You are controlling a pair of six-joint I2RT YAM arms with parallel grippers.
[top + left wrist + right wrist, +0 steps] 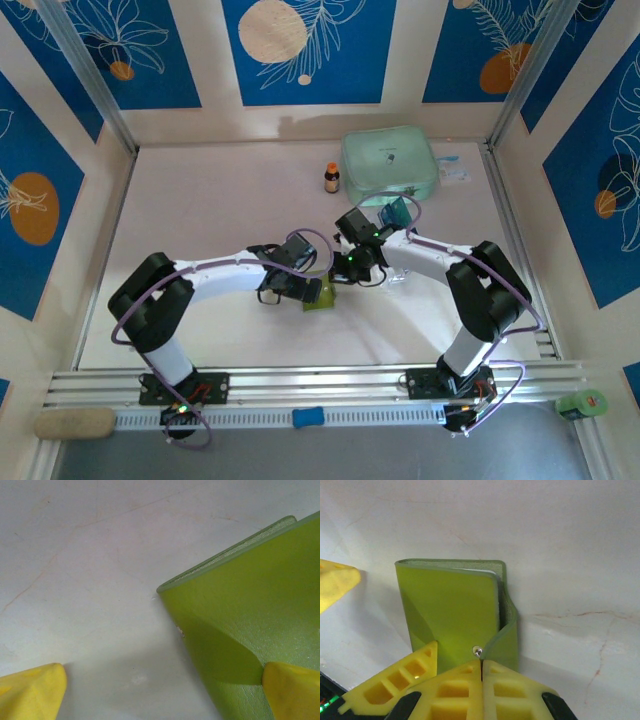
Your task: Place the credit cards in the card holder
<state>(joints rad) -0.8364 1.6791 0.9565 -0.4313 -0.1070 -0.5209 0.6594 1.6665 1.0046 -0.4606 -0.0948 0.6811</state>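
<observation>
On table, right gripper pinching tab of card holder, left gripper spread beside it

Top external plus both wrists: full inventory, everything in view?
card holder: 1, olive-green, table centre, between the two arms
credit cards: count unclear, teal-blue, just behind the right wrist
zip case: 1, mint-green, far side, right of centre
bottle: 1, brown with orange cap, just left of the zip case
clear plastic packet: 1, transparent, right of the zip case
table: 1, white
beige pad: 1, near rail, left end
blue clip: 1, near rail, middle
green roll: 1, near rail, right end
left fingers: 2, yellow, apart, one on the card holder
right fingers: 2, yellow, together at the card holder's snap flap
</observation>
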